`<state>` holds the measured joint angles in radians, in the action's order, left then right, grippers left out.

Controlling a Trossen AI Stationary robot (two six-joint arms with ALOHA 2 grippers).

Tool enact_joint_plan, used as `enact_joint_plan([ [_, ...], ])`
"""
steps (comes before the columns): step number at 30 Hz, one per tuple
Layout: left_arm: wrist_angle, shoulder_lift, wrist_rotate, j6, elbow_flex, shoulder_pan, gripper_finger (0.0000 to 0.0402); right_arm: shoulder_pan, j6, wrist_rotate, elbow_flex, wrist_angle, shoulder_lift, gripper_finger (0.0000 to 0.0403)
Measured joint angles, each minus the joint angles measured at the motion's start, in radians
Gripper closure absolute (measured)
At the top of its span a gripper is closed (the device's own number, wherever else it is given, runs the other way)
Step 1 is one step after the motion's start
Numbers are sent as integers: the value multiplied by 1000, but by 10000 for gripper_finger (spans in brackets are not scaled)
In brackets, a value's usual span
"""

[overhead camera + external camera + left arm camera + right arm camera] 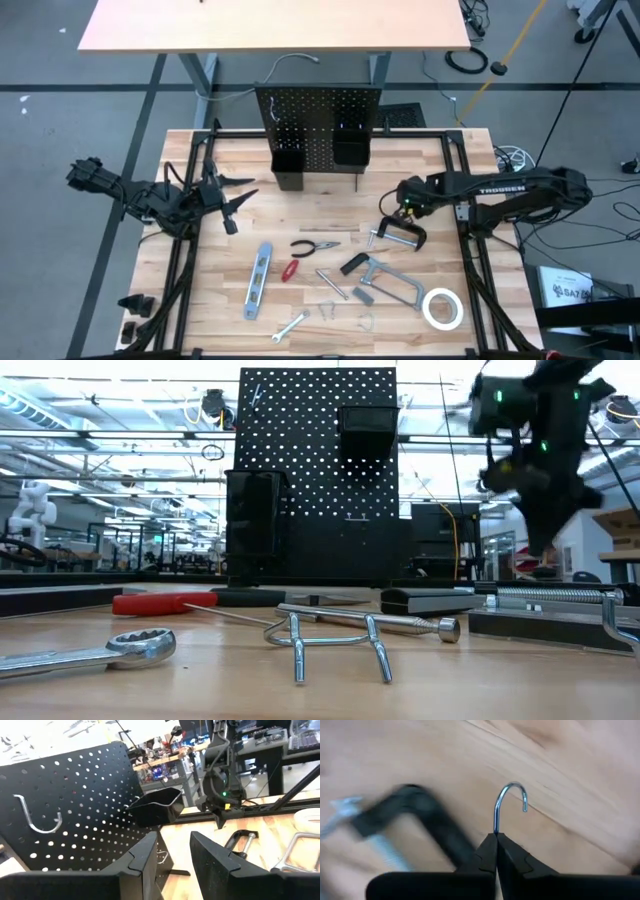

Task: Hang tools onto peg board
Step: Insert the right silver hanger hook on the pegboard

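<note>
While right gripper (496,836) pinches a silver hook (510,802) between shut jaws and left gripper (172,857) waits half-open and empty, no tools (330,280) hung on peg board (320,125) yet.

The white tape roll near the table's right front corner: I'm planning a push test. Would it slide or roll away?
The tape roll lies flat on its side on the table, so it would probably slide, not roll. It looks thin and hollow, so likely light. Nudged hard, it might skid toward the nearby table edge.
</note>
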<state>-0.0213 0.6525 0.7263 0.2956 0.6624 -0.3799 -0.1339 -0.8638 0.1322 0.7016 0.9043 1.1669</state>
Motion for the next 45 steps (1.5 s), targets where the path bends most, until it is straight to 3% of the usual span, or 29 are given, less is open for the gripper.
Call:
enact_joint_plan([
  [4, 32, 0, -119, -2, 0, 0, 281, 90, 110, -2, 63, -77, -1, 401],
  [8, 74, 0, -308, -2, 0, 0, 281, 171, 179, 0, 115, -223, -1, 402],
  [13, 58, 31, -589, -2, 0, 0, 281, 257, 311, 2, 126, -545, -2, 402],
  [16, 58, 93, -686, 3, 0, 0, 281, 292, 388, 3, 126, -712, -2, 402],
  [23, 126, 294, -698, 45, 0, 31, 281, 327, 484, 8, 126, -894, 13, 403],
  [30, 154, 482, -696, 0, 0, 47, 281, 319, 397, 59, 126, -688, 76, 403],
  [34, 198, 515, -714, -10, 0, 47, 281, 329, 383, 28, 126, -713, 177, 399],
  [39, 192, 532, -823, -84, 0, 44, 281, 370, 406, -80, 126, -820, 308, 355],
  [45, 189, 558, -833, -97, 0, 39, 281, 423, 411, -182, 127, -927, 403, 276],
])
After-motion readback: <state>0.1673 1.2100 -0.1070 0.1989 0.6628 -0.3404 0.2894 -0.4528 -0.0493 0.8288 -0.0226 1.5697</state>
